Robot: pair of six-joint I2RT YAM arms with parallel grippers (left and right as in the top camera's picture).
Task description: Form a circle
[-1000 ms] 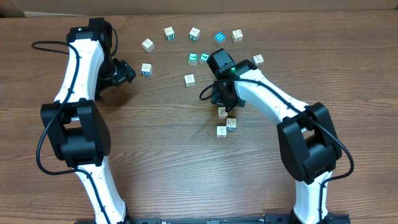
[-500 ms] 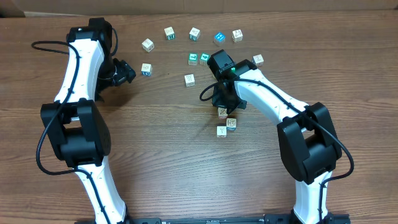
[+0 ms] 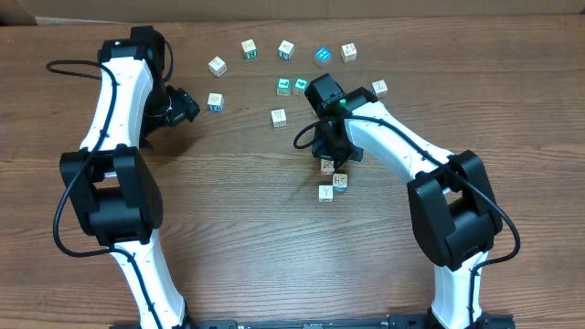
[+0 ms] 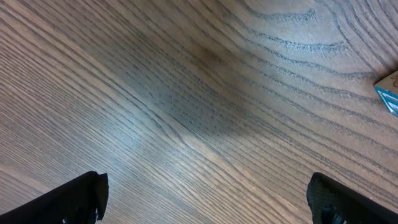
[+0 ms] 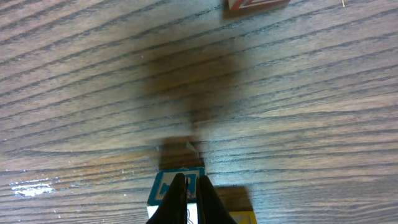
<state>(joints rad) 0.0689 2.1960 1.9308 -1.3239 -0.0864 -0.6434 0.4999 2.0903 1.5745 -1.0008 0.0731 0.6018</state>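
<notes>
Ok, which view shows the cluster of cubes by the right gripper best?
Overhead. It shows three cubes bunched just below the right gripper, one partly tucked under it. The right wrist view catches only a blue-marked cube behind the shut gripper and slivers of others. The left wrist view shows none of them.

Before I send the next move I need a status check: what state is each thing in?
Left gripper: open, empty, over the table.
Right gripper: shut, tips at a blue-marked cube.
Cube cluster: three visible, bunched close, no ring yet.
Scattered cubes: lying apart, farther back.
</notes>
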